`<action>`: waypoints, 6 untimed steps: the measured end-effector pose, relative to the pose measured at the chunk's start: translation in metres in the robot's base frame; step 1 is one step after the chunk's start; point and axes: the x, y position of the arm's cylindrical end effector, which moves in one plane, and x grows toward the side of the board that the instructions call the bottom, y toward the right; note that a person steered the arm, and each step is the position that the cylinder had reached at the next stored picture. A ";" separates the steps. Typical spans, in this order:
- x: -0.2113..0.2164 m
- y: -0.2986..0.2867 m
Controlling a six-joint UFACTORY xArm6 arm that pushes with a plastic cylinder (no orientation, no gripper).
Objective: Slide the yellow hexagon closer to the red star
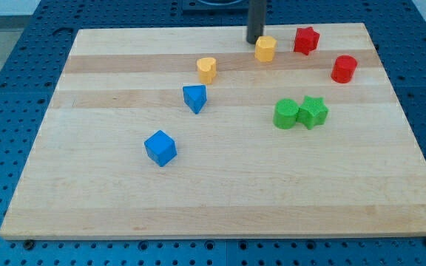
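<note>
The yellow hexagon [265, 49] sits near the view's top, right of centre, on the wooden board [220, 192]. The red star [306, 40] lies just to its right, a small gap apart. My tip [254, 40] is the lower end of the dark rod, right at the hexagon's upper left side, touching or almost touching it.
A yellow heart-like block [207, 69] lies left of the hexagon. A blue triangular block [194, 97] and a blue cube [160, 148] lie further down left. A red cylinder [343, 69] is at the right. A green cylinder [285, 114] and green star [313, 111] touch mid-right.
</note>
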 end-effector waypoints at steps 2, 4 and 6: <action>0.025 -0.035; 0.038 0.010; 0.045 0.034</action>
